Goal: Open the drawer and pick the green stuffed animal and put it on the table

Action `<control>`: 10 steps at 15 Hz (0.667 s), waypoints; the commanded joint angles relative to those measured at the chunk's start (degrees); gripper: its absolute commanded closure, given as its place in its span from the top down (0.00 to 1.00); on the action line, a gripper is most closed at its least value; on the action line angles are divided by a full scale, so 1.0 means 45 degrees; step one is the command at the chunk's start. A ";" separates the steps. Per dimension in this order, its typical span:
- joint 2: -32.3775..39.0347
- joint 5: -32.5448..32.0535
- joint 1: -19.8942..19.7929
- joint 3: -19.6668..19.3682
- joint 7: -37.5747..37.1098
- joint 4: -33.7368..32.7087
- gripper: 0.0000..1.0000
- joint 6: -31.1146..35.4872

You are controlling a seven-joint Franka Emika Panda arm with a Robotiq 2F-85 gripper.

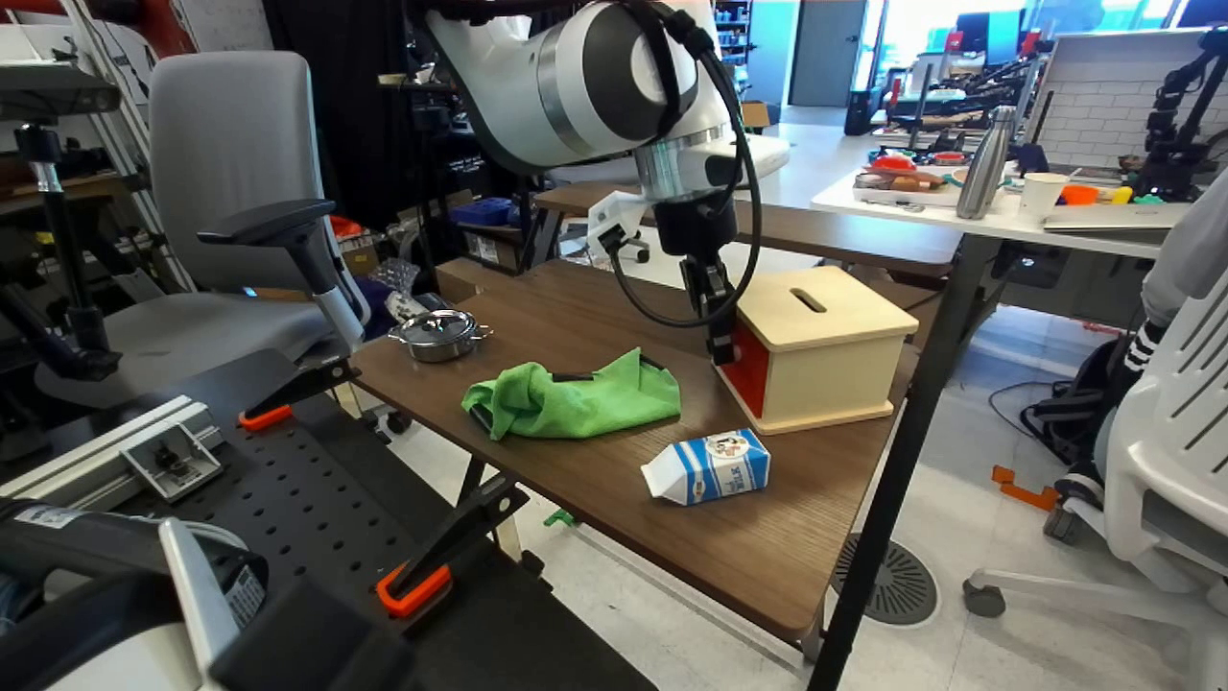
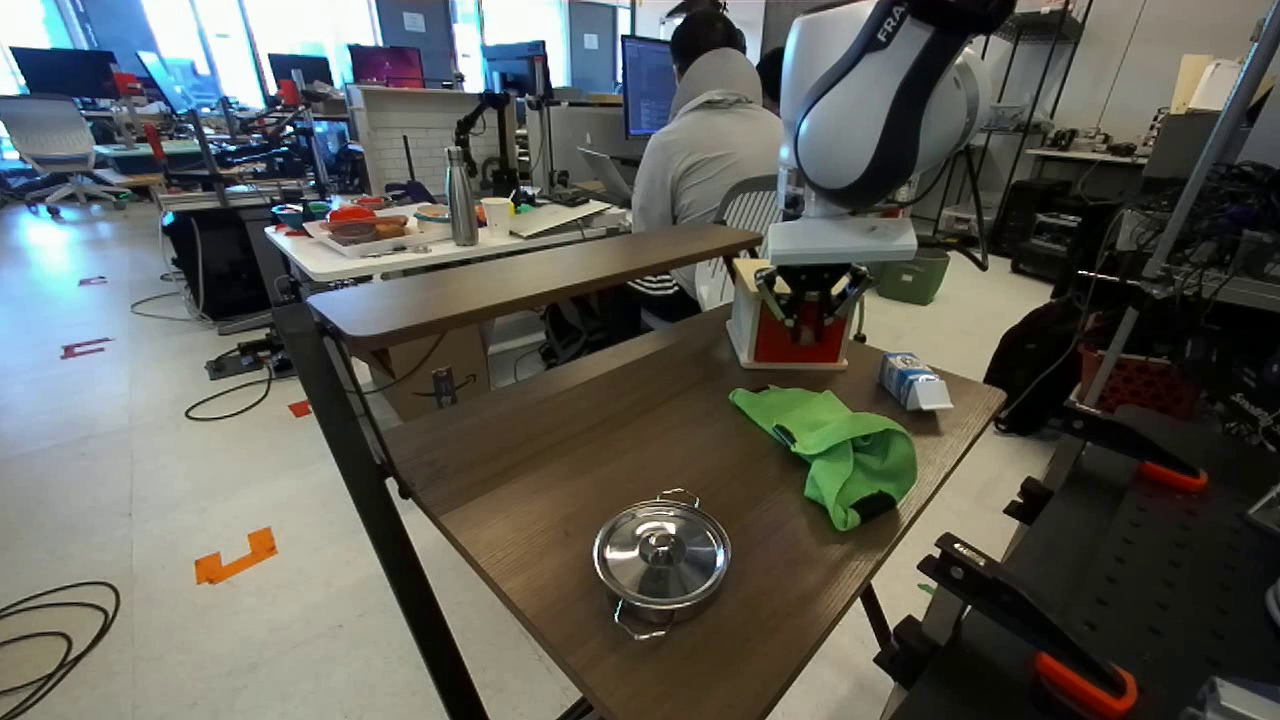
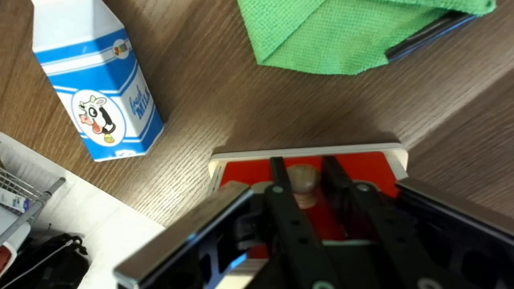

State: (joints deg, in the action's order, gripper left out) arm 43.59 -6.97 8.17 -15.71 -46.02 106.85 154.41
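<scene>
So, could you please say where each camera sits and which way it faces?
Exterior view: on the green cloth side of the table, looking down across at the box; arm and gripper show.
Exterior view: off the table end nearest the pot, looking down toward the red drawer front; arm and gripper show.
Wrist view: on the arm's end, looking down at the drawer knob; gripper fingers show.
Both exterior views show box, green cloth, milk carton and pot.

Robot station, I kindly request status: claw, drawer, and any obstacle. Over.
Claw straddles wooden knob, contact unclear. Red drawer looks shut; green stuffed animal not visible. Green cloth in front, may limit opening.
</scene>
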 commanded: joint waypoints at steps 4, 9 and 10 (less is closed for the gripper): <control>-0.1369 0.0295 0.0061 0.0278 0.0681 0.1636 0.07 0.0634; -0.1647 0.0277 0.0236 0.0356 0.0713 0.2444 0.07 0.1048; -0.1706 0.0253 0.0291 0.0367 0.0713 0.2594 0.07 0.1097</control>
State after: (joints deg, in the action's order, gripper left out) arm 39.35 -6.97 8.29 -14.45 -44.87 114.06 157.50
